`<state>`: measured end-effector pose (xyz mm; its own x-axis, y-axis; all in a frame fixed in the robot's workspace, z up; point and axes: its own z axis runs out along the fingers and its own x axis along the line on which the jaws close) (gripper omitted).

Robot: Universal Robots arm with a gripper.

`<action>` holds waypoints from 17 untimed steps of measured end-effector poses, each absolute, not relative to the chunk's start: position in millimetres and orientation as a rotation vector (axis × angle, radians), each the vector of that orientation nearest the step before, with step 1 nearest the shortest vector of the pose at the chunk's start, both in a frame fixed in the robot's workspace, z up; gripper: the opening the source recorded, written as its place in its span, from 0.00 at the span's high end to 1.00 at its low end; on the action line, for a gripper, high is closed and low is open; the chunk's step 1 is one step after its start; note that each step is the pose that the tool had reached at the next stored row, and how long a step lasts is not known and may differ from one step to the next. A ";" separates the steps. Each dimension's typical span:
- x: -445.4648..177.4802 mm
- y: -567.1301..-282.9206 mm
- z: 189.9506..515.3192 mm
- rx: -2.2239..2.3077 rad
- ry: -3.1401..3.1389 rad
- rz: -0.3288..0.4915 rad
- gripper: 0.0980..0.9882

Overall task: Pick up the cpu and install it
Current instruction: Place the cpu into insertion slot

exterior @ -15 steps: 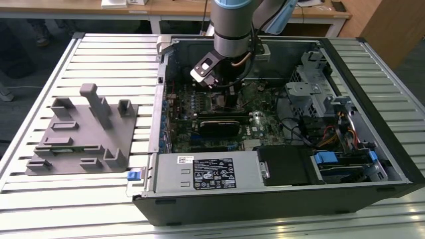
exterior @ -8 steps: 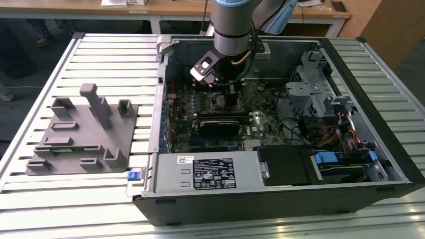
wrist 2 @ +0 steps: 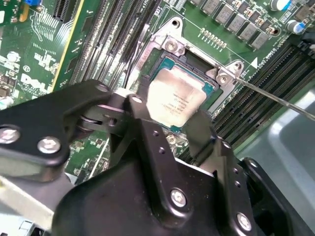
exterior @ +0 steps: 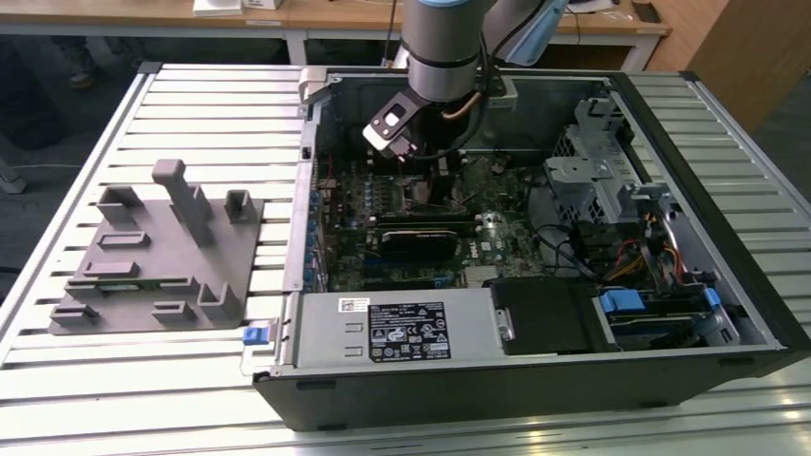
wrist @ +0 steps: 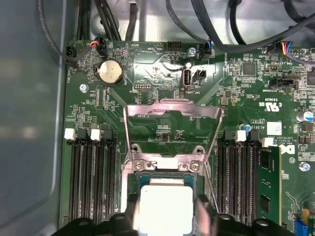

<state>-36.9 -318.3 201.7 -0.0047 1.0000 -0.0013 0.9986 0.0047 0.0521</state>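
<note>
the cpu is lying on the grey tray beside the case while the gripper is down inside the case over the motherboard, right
Not quite. The cpu is not on the grey tray; it is down on the motherboard, right at the gripper, as both wrist views show. The rest holds: the gripper is down inside the case over the motherboard.

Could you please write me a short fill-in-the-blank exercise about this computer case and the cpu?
1. The cpu is at the socket of the green ____.
2. The metal load plate of that socket is swung ____.
3. The grey tray lies to the exterior view's ____ of the computer case.
Missing words: motherboard; open; left.
</note>
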 end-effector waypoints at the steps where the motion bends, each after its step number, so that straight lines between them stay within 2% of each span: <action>1: -36.9 -318.3 202.9 2.189 2.200 0.056 0.51; 2: -36.9 -318.3 204.2 2.189 2.200 0.056 0.51; 3: -36.9 -318.3 205.1 2.189 2.200 0.056 0.57; 4: -36.9 -318.3 205.9 2.189 2.200 0.056 0.57; 5: -36.9 -318.3 206.6 2.189 2.200 0.056 0.70; 6: -36.9 -318.3 207.0 2.189 2.200 0.056 0.70; 8: -36.9 -318.3 207.8 2.189 2.200 0.056 0.84; 9: -36.9 -318.3 208.2 2.189 2.200 0.056 0.84; 10: -36.9 -318.3 208.5 2.189 2.200 0.056 0.90; 11: -36.9 -318.3 208.9 2.189 2.200 0.056 0.90; 12: -36.9 -318.3 209.4 2.189 2.200 0.056 0.97; 17: -36.9 -318.3 212.0 2.189 2.200 0.056 0.99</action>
